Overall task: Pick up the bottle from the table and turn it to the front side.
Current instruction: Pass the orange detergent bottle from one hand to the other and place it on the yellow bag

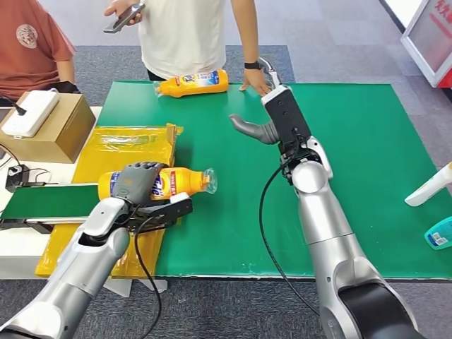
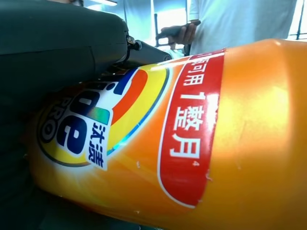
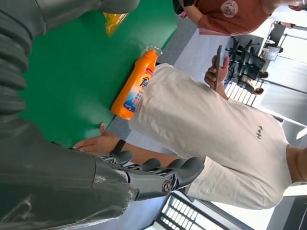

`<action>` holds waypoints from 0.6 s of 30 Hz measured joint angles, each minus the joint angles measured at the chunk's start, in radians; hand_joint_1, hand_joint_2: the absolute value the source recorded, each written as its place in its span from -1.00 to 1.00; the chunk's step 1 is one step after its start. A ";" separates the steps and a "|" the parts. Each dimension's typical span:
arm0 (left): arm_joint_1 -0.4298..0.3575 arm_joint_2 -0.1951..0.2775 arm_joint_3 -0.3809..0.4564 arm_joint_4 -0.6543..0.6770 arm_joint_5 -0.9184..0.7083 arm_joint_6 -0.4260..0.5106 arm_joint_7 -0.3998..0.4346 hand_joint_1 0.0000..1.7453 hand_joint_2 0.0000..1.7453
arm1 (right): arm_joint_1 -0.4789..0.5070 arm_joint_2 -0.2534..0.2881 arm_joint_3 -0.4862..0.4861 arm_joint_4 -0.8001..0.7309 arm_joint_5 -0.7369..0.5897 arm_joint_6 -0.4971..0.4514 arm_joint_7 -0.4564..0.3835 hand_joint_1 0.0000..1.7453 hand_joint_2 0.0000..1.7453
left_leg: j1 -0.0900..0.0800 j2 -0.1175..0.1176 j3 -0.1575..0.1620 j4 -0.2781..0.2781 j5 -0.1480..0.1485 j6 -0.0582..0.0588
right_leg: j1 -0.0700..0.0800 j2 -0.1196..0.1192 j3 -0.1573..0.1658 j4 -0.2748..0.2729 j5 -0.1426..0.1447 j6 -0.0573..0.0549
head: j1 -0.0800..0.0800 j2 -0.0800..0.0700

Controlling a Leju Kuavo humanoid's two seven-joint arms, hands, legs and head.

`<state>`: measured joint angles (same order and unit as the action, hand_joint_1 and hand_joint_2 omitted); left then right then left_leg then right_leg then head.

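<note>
My left hand (image 1: 138, 181) grips an orange detergent bottle (image 1: 176, 182) lying sideways, its clear cap toward the right, above the left edge of the green mat (image 1: 330, 176). Close up in the left wrist view, the bottle (image 2: 217, 143) shows its red and yellow label, and my dark fingers (image 2: 72, 43) wrap over it. A second orange bottle (image 1: 193, 82) lies on its side at the mat's far edge, also the bottle (image 3: 135, 86) in the right wrist view. My right hand (image 1: 266, 120) hovers open over the far middle of the mat, thumb pointing left, holding nothing.
A person in a white shirt (image 1: 183, 32) stands behind the table, one hand (image 1: 256, 81) flat on the mat near my right hand, the other holding a phone (image 1: 123, 18). Yellow bags (image 1: 128, 152) and a cardboard box (image 1: 51, 131) sit left. More containers (image 1: 434, 212) lie at the right edge.
</note>
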<state>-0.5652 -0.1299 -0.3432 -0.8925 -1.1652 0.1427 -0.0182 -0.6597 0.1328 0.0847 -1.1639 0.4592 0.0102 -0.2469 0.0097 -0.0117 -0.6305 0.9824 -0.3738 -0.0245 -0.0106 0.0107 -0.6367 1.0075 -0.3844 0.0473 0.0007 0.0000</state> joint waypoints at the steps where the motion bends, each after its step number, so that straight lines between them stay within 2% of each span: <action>1: 0.003 -0.001 0.000 -0.002 0.000 0.001 0.006 1.00 1.00 | 0.000 0.000 0.000 0.000 0.002 0.000 0.001 -1.00 1.00 | 0.000 0.000 0.000 0.000 0.000 0.000 | 0.000 0.000 0.000 0.000 0.000 0.000 | 0.000 0.000; 11: 0.026 -0.003 -0.005 -0.037 -0.020 -0.004 0.041 1.00 1.00 | 0.001 0.000 0.000 0.000 0.008 -0.001 0.013 -1.00 1.00 | 0.000 0.000 0.000 0.000 0.000 0.001 | 0.000 0.000 0.000 0.000 0.000 0.000 | 0.000 0.000; 12: 0.027 -0.003 -0.005 -0.038 -0.021 -0.004 0.041 0.63 1.00 | 0.001 0.000 0.000 0.000 0.009 -0.001 0.013 -1.00 1.00 | 0.000 0.000 0.000 0.000 0.000 0.001 | 0.000 0.000 0.000 0.000 0.000 0.000 | 0.000 0.000; 15: 0.029 -0.003 -0.005 -0.041 -0.021 -0.004 0.041 -0.87 1.00 | 0.001 0.000 0.000 0.000 0.009 -0.001 0.013 -1.00 1.00 | 0.000 0.000 0.000 0.000 0.001 0.001 | -0.001 0.000 0.000 0.000 0.000 0.000 | 0.000 0.000; 16: 0.030 -0.003 -0.005 -0.042 -0.022 -0.002 0.043 -1.00 1.00 | 0.001 0.000 0.000 0.000 0.009 -0.001 0.013 -1.00 1.00 | 0.000 0.000 0.000 0.000 0.001 0.001 | -0.001 0.000 0.000 0.000 0.000 0.000 | 0.000 0.000; 18: 0.030 -0.003 -0.005 -0.044 -0.027 0.000 0.048 -1.00 1.00 | 0.001 0.000 0.000 0.000 0.010 -0.001 0.014 -1.00 1.00 | 0.000 0.000 0.000 0.000 0.001 0.001 | -0.001 0.000 0.000 0.000 0.000 0.000 | 0.000 0.000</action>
<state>-0.5350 -0.1327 -0.3486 -0.9366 -1.1922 0.1426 0.0299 -0.6587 0.1328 0.0847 -1.1639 0.4688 0.0092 -0.2331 0.0097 -0.0119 -0.6305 0.9824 -0.3732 -0.0236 -0.0111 0.0103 -0.6362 1.0075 -0.3841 0.0476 0.0008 0.0000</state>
